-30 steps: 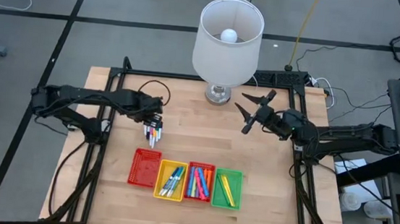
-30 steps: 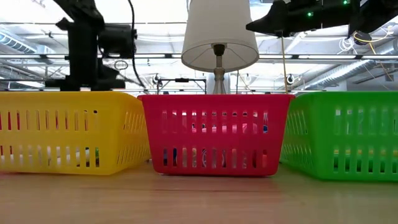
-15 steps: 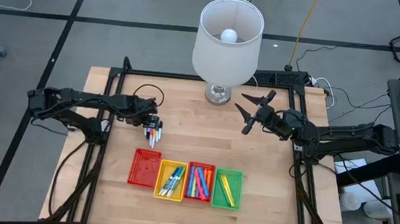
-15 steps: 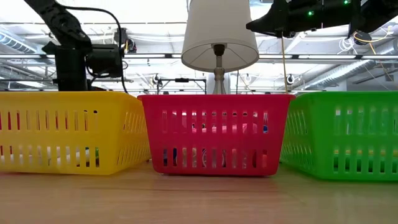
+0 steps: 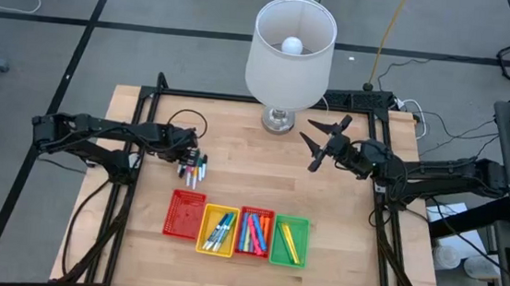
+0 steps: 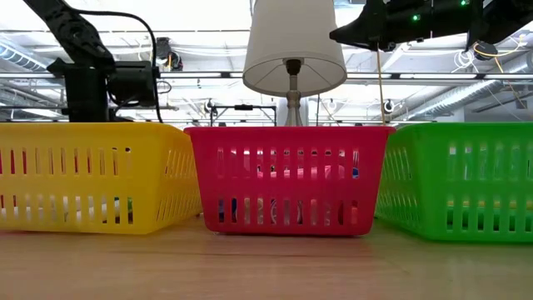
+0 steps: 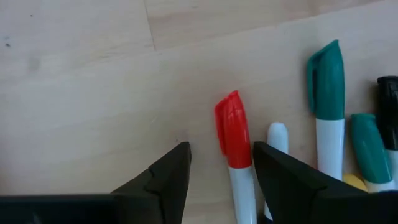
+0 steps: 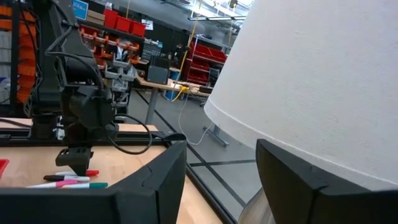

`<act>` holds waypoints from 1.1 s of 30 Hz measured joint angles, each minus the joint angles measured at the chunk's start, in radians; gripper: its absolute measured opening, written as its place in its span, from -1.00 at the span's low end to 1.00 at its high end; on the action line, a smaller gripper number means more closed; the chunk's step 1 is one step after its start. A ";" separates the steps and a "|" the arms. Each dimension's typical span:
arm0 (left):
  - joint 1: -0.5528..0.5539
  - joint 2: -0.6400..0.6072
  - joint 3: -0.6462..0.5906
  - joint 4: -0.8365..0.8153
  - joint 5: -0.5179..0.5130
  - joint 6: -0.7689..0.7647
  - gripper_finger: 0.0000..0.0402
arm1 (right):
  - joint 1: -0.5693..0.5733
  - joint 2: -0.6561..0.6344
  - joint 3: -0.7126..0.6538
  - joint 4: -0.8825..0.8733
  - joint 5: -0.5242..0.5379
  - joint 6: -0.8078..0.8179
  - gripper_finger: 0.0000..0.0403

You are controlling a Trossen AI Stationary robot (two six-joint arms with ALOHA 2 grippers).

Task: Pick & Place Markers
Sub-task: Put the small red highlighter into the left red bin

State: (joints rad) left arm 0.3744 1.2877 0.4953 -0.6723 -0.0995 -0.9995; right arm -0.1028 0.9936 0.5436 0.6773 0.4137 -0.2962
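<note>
No readable text anywhere here. The markers [image 7: 235, 146] lying on the tabletop [image 7: 81, 93] show bare caps and plain white barrels, with no brand or label in sight. Beyond the lamp shade [image 8: 323, 81], a blue sign [image 8: 79, 9] hangs on the far wall, but its lettering is too small to make out.

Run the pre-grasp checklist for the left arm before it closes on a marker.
1. left gripper open: ok.
2. red-capped marker between the fingers: ok, though it lies close to one finger.
3. Neighbouring white marker outside the grip: cannot tell.
4. Loose markers on the table: ok.
5. right gripper parked clear near the lamp: ok.
6. Trays unobstructed: ok.
</note>
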 joint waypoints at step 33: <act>-0.173 -0.239 0.203 -0.319 -0.053 0.022 -0.81 | 0.000 -0.023 0.000 -0.063 0.001 -0.001 -0.13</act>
State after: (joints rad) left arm 0.2016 1.0491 0.6979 -0.9911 -0.1522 -0.9775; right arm -0.1028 0.9702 0.5434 0.6146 0.4145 -0.2977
